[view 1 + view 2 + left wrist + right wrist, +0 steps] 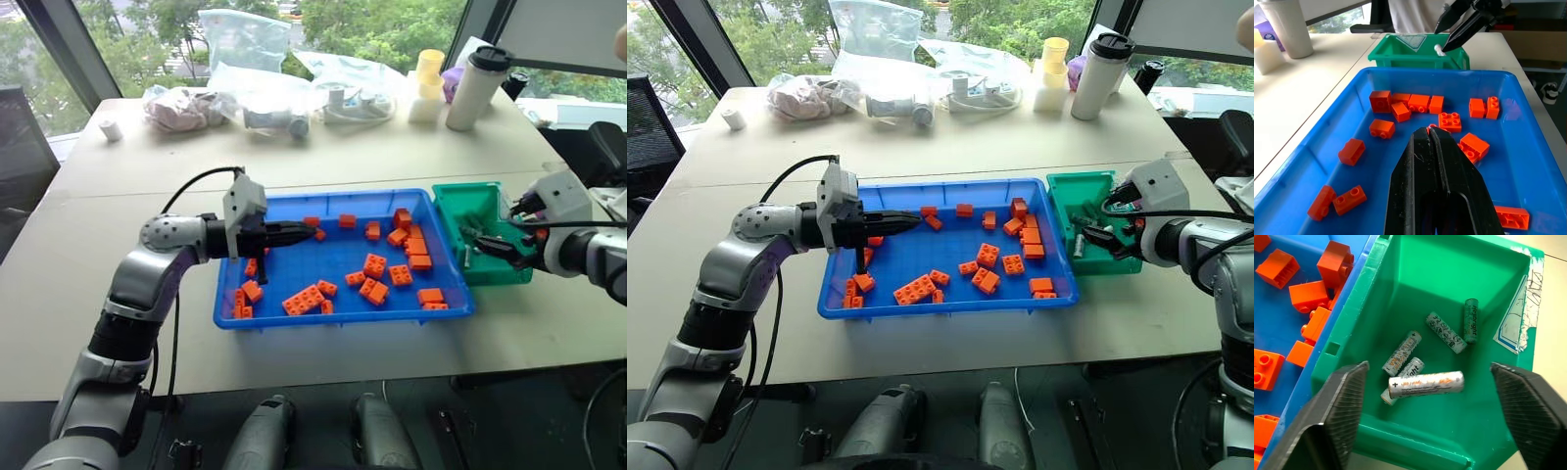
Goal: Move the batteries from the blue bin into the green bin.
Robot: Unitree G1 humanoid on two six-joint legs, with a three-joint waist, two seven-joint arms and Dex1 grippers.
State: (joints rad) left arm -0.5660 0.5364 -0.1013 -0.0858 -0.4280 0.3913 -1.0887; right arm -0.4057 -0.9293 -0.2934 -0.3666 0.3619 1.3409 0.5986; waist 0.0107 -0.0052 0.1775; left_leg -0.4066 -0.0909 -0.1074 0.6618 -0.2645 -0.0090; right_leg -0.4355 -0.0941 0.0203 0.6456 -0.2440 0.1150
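Right hand (1425, 431) spread wide, empty, above green bin (1415, 293): four batteries (1426, 384) inside, a fifth falling in. Blue bin (323, 257) beside it shows only orange bricks (374, 264); left hand (294, 233) clenched, empty.

The only readable print stands on the batteries (1426, 384) in and above the green bin (1488, 293), seen in the right wrist view. The battery nearest the camera, in the air above the bin floor, carries a plus sign at its one end and an orange line of print along its body; the letters are too small to read. On the battery toward 1 o'clock from it, dark letters run along the body, ending in something like "bright", but I cannot read the word with certainty. The battery toward 12 o'clock shows a row of small round symbols. A torn sticker (1515, 316) on the bin wall at 2 o'clock has only lines, no readable text.
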